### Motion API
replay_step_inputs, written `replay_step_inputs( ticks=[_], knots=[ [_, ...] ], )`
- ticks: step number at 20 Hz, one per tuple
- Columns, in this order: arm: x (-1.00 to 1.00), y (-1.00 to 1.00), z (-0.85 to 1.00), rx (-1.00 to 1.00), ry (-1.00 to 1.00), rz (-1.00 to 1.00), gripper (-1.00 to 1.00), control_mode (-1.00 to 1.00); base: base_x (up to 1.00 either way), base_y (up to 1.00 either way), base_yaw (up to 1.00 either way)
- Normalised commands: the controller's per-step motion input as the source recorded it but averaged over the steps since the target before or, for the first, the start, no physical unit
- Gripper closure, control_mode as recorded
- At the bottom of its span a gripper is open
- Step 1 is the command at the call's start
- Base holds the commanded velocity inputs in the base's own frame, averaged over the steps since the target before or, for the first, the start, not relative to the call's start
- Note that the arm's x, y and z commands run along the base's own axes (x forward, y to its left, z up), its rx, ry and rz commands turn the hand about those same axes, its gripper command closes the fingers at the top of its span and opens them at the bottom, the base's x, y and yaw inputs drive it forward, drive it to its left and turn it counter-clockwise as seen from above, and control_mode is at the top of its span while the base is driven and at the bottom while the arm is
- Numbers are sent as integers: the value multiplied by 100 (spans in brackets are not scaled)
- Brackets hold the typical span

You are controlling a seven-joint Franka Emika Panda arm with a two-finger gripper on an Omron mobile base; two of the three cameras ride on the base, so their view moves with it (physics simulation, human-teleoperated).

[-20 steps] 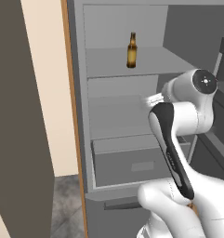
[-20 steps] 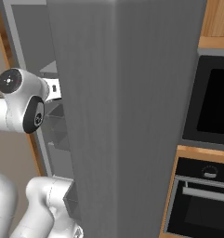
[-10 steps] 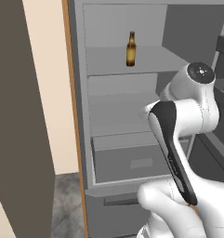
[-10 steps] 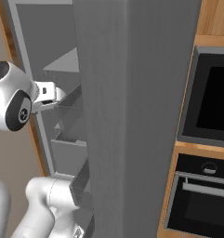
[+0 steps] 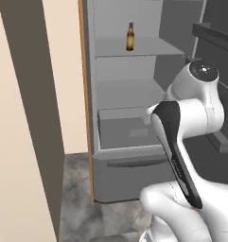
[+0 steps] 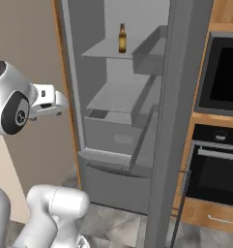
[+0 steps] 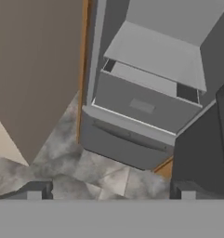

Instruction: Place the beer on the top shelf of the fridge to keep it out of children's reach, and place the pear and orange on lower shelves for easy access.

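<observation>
Fridge (image 5: 134, 156) open, grey shelves bare below. Top shelf (image 6: 106, 50) carries beer (image 5: 130, 37), upright, far centre. Glass: stiff, slick, breakable, best gripped around mid-body. Gripper (image 7: 111, 188) spread wide, empty, facing bottom drawer (image 7: 136, 104).

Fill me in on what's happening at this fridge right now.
The fridge stands open, and the beer stands upright on the top shelf. The white arm is outside the fridge, its pincer open and empty, looking down at the bottom drawer and the floor. The lower shelves hold no pear or orange, so that part is not yet done.
</observation>
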Motion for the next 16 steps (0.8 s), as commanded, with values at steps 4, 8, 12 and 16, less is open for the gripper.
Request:
replay_step_inputs(
  ticks=[4,8,12,16],
  knots=[
    [0,0,0,0,0,0,-100,100,-96,-10,-33],
    [0,0,0,0,0,0,-100,100,-56,-31,-63],
    [0,0,0,0,0,0,-100,100,-18,-25,-73],
    [0,0,0,0,0,0,-100,100,0,-37,-76]
  ],
)
